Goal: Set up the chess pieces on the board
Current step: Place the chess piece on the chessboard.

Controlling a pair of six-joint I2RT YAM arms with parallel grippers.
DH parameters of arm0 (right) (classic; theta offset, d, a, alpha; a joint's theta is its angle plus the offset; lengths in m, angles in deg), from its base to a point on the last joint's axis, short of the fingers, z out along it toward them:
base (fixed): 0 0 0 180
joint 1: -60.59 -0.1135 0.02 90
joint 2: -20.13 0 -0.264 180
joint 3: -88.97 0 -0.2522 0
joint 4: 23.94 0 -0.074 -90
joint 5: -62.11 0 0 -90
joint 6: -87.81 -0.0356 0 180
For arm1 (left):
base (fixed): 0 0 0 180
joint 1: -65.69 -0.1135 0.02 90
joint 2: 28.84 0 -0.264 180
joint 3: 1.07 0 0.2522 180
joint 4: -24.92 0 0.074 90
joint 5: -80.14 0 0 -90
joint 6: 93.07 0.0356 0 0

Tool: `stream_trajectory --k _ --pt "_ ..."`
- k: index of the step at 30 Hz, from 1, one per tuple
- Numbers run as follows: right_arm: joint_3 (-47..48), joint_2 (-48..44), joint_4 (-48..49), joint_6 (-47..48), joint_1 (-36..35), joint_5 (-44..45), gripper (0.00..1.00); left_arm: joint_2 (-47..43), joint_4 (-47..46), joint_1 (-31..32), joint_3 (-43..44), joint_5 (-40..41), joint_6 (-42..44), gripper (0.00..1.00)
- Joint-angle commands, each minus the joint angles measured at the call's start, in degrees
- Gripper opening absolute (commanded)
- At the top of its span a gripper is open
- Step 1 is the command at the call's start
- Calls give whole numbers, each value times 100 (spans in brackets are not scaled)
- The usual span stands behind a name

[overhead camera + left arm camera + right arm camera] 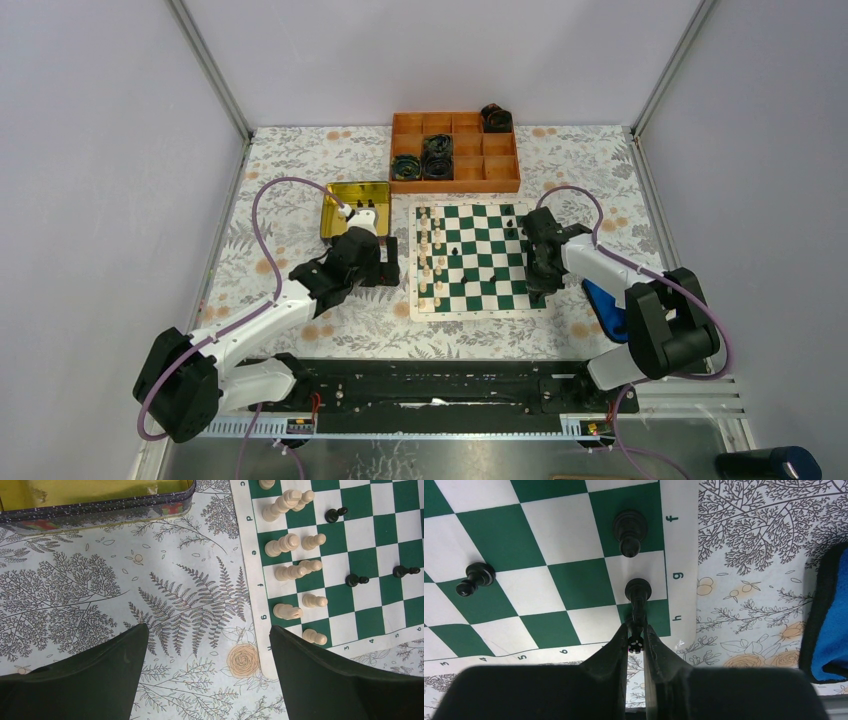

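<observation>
The board (470, 311) lies flat at the table's middle. Cream-white chess pieces (437, 262) stand in two columns along its left side, also in the left wrist view (285, 545). A few black chess pieces (510, 222) stand toward its right and middle. My right gripper (535, 283) is at the board's near right corner, shut on the crowned top of a black piece (637, 589) whose base is at the g/h edge squares (636, 636). Another black piece (629, 530) stands just beyond it. My left gripper (392, 270) is open and empty over the tablecloth, just left of the board (207, 635).
A shiny yellow tin (355, 205) sits left of the board, behind my left gripper (100, 495). An orange compartment tray (500, 170) with dark cable rolls stands behind the board. A blue and black object (605, 308) lies right of the board (831, 615).
</observation>
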Motion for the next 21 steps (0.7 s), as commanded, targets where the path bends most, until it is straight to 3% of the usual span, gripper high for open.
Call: stream_trajectory --k 1,8,21 --pt "-5 46 -1 9 43 -54 19 -23 -58 58 131 144 55 99" --pt "32 -52 -28 48 45 -6 35 -35 -50 66 135 135 52 99" --pt "777 -853 -552 262 26 97 38 -22 -52 102 118 155 34 99"
